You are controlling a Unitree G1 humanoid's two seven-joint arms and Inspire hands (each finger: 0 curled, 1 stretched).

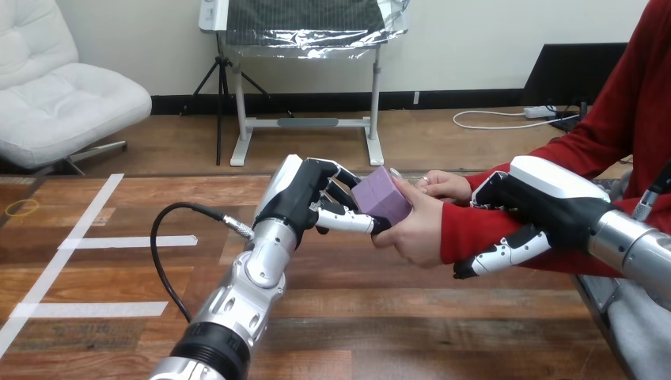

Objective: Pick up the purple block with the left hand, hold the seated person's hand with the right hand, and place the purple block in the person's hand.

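Head view: I see my left hand (305,198) pinching the purple block (380,198) between fingers and thumb, above the middle of the wooden table (396,317). The person's near hand (415,233) cups the block from the right. My right hand (546,210) curls round the person's red-sleeved forearm (459,237).

The left arm (237,301) reaches up from the bottom, and the left hand (305,198) pinches the purple block (381,198) between fingers and thumb. The right arm (633,241) comes in from the right; the right hand (546,206) seems curled round the person's wrist (459,233), thumb underneath
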